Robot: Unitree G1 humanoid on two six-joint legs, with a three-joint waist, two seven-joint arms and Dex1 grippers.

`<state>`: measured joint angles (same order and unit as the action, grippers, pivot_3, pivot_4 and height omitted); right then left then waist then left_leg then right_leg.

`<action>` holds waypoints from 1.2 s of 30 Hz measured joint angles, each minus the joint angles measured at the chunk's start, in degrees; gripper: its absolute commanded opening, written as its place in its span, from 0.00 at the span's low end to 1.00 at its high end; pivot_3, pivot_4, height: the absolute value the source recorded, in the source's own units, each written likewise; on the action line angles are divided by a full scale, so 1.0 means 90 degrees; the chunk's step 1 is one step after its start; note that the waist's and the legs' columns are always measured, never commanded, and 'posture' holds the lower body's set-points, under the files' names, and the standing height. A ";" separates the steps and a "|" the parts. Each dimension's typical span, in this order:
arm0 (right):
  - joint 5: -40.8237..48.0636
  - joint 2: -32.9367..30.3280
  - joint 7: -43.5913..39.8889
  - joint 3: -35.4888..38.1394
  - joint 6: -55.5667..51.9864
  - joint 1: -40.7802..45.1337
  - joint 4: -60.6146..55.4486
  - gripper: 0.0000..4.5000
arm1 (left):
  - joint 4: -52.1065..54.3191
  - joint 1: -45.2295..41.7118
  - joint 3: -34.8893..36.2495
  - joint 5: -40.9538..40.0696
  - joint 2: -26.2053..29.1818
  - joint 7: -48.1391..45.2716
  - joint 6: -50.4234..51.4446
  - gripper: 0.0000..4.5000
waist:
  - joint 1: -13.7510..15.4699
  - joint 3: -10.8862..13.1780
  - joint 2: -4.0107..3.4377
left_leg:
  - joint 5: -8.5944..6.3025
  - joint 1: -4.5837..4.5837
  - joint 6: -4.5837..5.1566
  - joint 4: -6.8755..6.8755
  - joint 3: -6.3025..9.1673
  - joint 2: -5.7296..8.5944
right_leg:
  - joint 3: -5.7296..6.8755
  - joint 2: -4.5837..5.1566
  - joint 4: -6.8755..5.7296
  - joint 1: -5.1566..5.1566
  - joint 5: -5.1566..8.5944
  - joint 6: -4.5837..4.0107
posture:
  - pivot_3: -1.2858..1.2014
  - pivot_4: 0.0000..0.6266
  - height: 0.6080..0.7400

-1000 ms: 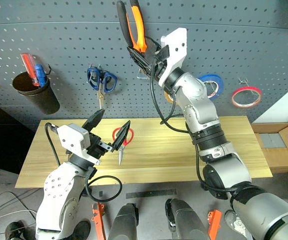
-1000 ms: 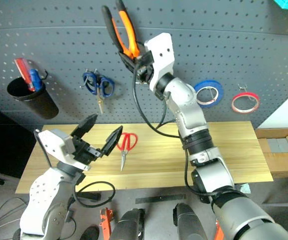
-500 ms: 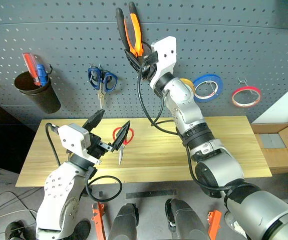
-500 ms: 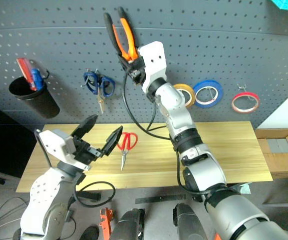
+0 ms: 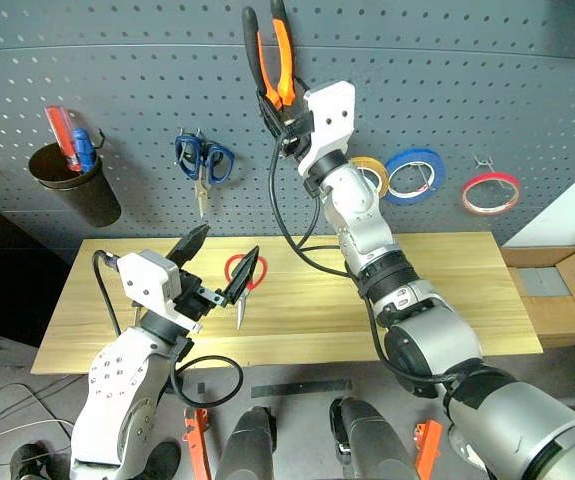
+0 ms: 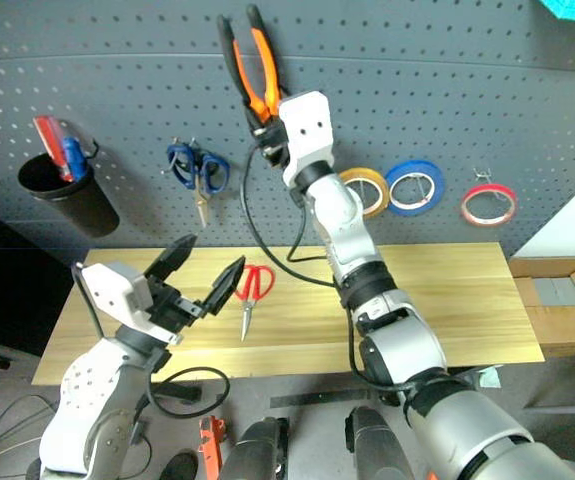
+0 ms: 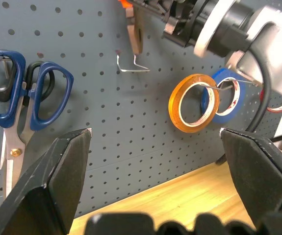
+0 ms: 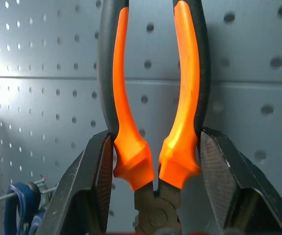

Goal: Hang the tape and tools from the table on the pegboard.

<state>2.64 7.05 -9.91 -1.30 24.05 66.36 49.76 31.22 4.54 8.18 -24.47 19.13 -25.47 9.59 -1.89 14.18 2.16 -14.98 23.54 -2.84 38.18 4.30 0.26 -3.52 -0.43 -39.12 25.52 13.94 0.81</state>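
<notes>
Big dark pegboard [image 5: 487, 90] fills the back, with the wooden table [image 5: 447, 290] running below it. Up high, the right gripper [image 5: 279, 105] is clamped on the pliers [image 5: 275, 50], handles pointing up against the board. Its wrist view gets in tight: both black fingers [image 8: 89, 191] press the orange-and-black grips just above the pivot. Low on the left, the left gripper [image 5: 217, 270] hangs over the table with jaws spread wide, holding nothing. Just beyond it on the wood lie the red-handled scissors [image 6: 252, 290]. The left wrist view picks out a bare metal hook [image 7: 131, 66] between the blue scissors [image 7: 20, 103] and yellow tape [image 7: 193, 104]. Far right, the red tape [image 5: 493, 192] hangs on its hook.
</notes>
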 measured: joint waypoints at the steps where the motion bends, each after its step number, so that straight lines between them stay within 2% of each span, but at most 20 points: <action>1: -0.0040 0.0022 0.0042 0.0000 0.0051 0.0000 0.0067 0.45 | 0.0001 0.0009 0.0002 -0.0007 0.0010 -0.0007 0.0002 1.00 | 0.0000 0.0000 0.0000 | 0.0000 0.0000 0.0000 0.0000 0.0000 0.0000 | 0.0000 0.0000 0.0000 0.0000 0.0000 0.0000 | 0.53 0.34 1.00; 20: -0.0422 0.0030 0.1255 0.0140 0.0876 0.0302 0.1191 0.45 | 0.0071 0.0143 0.0014 -0.0174 0.0125 -0.0015 0.0154 1.00 | 0.0001 0.0006 -0.0007 | 0.0001 -0.0019 0.0003 -0.0004 0.0003 0.0000 | -0.0001 -0.0001 0.0002 -0.0017 0.0000 0.0000 | 0.54 0.38 1.00; 36: -0.0661 0.0205 0.1431 0.0107 0.1119 0.0312 0.1299 0.45 | 0.0347 0.0290 0.0023 -0.0265 0.0200 0.0098 0.0323 1.00 | 0.0004 0.0015 -0.0015 | 0.0001 -0.0029 0.0005 -0.0011 0.0014 0.0000 | -0.0003 -0.0002 0.0005 -0.0024 0.0001 0.0000 | 0.54 0.40 1.00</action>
<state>-3.30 8.89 2.97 -0.34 34.12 69.17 61.45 34.35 7.14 8.39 -26.85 20.93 -24.59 12.50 -1.86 14.31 2.02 -14.97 23.28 -2.80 38.08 4.43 0.26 -3.55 -0.44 -39.08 25.30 13.95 0.81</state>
